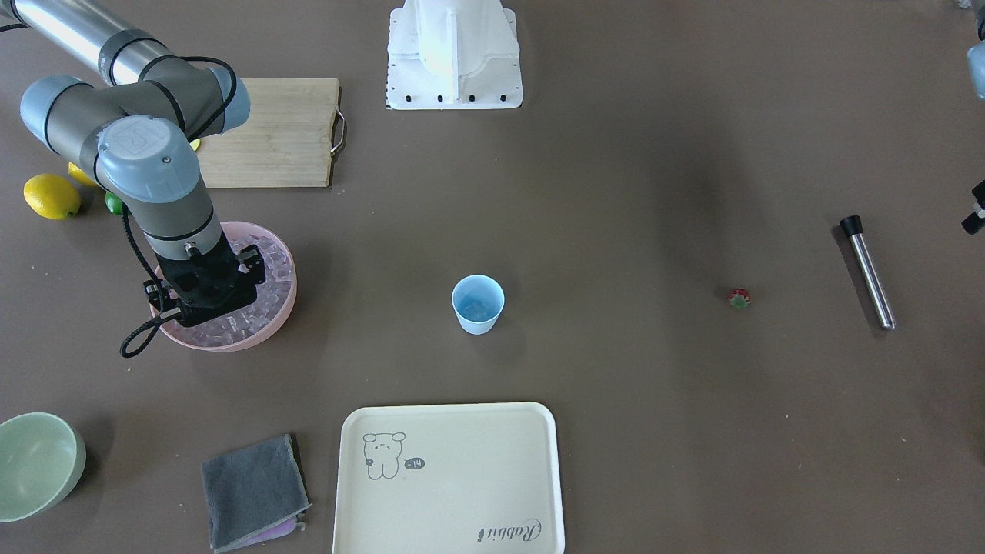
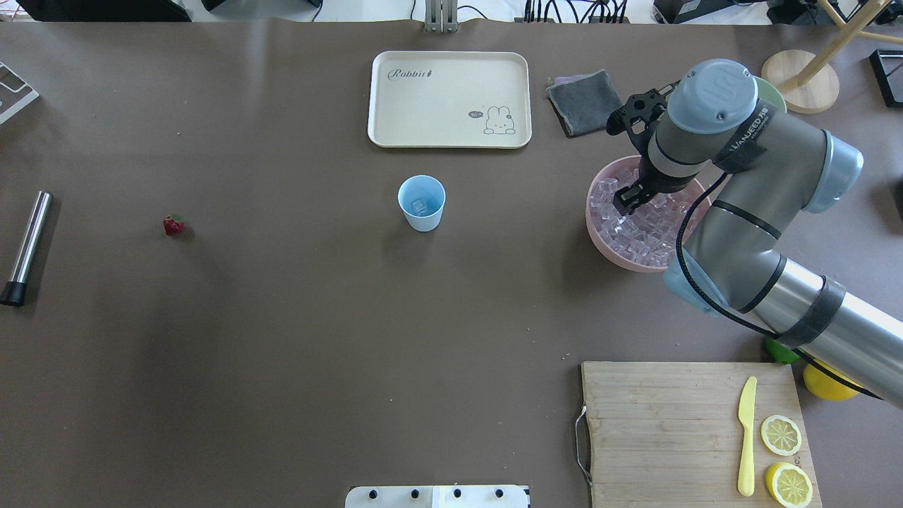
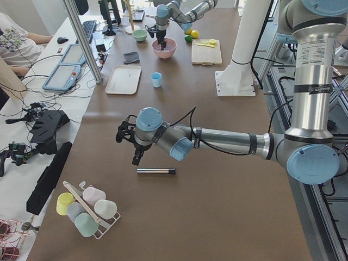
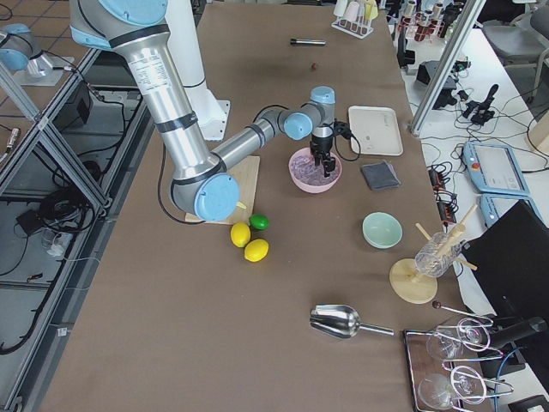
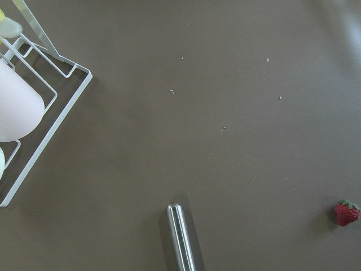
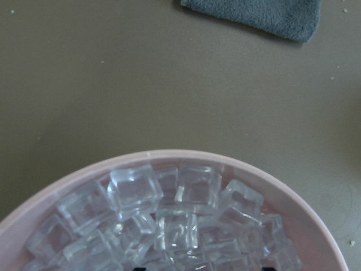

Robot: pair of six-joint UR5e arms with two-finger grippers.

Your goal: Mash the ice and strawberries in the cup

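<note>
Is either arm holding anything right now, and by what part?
Cannot be told for the right tool: its tips are down among the ice in the pink bowl. The left tool appears empty.

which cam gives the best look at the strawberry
Left wrist view: the strawberry is largest there, red body and green top clear. Overhead and front-facing views show it small; exterior right, a mere speck; the others, nothing.

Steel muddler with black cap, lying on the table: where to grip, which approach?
Grip the silver steel muddler mid-shaft, straight down from above, closing across its narrow width. It lies flat on the brown table with bare space either side; the round shaft would likely roll if pushed sideways.
</note>
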